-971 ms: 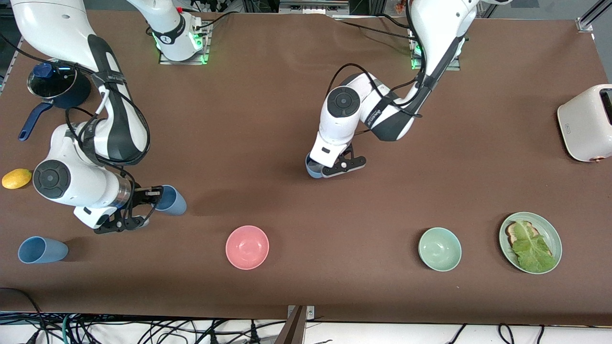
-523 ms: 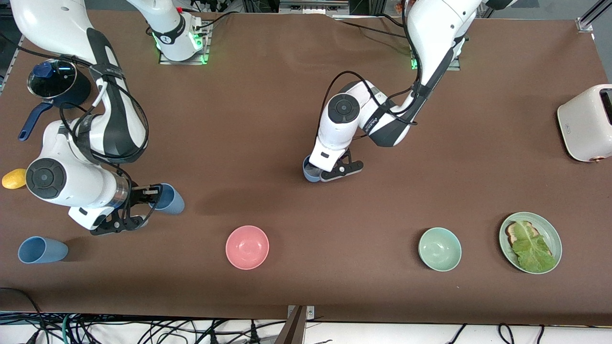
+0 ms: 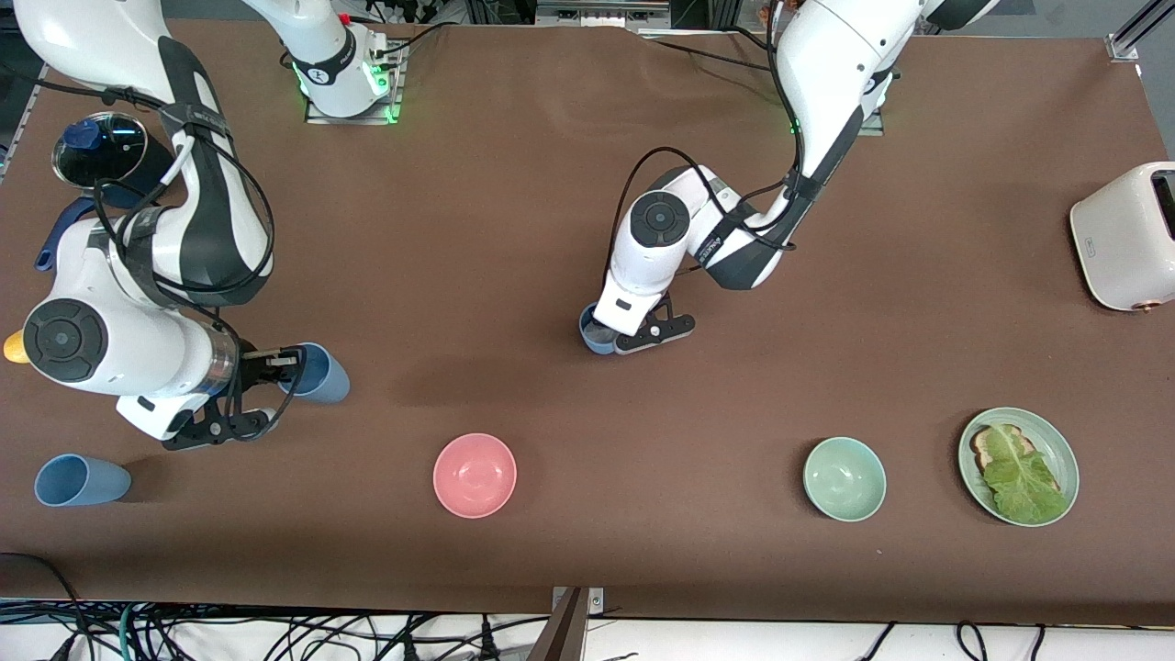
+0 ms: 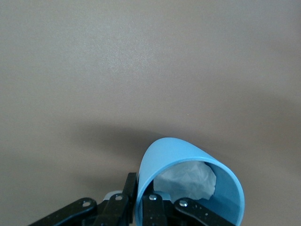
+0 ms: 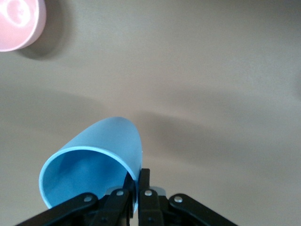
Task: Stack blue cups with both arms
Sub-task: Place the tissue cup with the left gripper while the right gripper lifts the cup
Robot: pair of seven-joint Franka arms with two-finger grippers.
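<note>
The right gripper (image 3: 246, 390) is clamped on the rim of a blue cup (image 3: 318, 372), one finger inside the mouth and one outside, and holds it tilted on its side above the table (image 3: 514, 294) toward the right arm's end. From the right wrist view this cup (image 5: 94, 162) shows an open, bare interior, with the pink bowl (image 5: 19, 21) at the picture's edge. The left gripper (image 3: 643, 332) grips a second blue cup (image 3: 592, 332) by its rim in the same way — one finger in, one out — over the middle of the table. In the left wrist view the second cup (image 4: 188, 181) holds a crumpled whitish wad inside. A third blue cup (image 3: 78, 479) lies on its side on the table near the right arm's end, free of both grippers, nearer to the front camera than the right gripper's cup. The pink bowl (image 3: 475, 475) and a green bowl (image 3: 844, 478) stand well apart along the table's near part — beside the green bowl is a green plate (image 3: 1056, 445) bearing toast and a lettuce leaf. A dark-blue saucepan (image 3: 96, 151) with a glass lid, a yellow lemon (image 3: 13, 347) and a white toaster (image 3: 1124, 234) sit at the table's ends.
</note>
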